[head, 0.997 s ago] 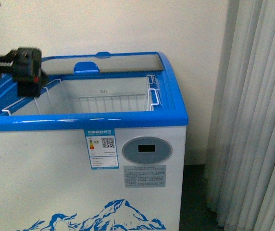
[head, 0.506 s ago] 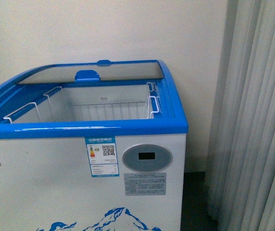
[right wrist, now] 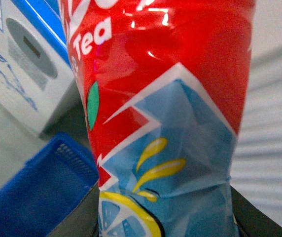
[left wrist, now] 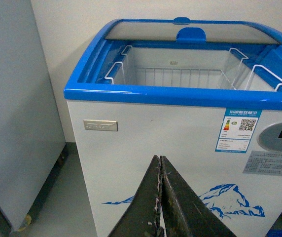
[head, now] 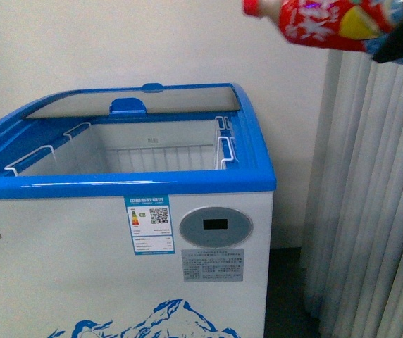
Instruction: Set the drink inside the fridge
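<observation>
The drink, a small bottle with a red cap and red label, hangs almost level at the top right of the front view, cap toward the left. My right gripper is shut on its base, high and to the right of the fridge. The bottle's label fills the right wrist view. The fridge is white with a blue rim, and its sliding glass lid is pushed to the back, so the white wire baskets inside show. My left gripper is shut and empty, low before the fridge front.
Grey curtains hang right of the fridge. A plain white cabinet stands beside the fridge's other side. A blue basket sits on the floor below the drink.
The left arm left the front view earlier. The drink and my right gripper have come into the front view at the top right.
</observation>
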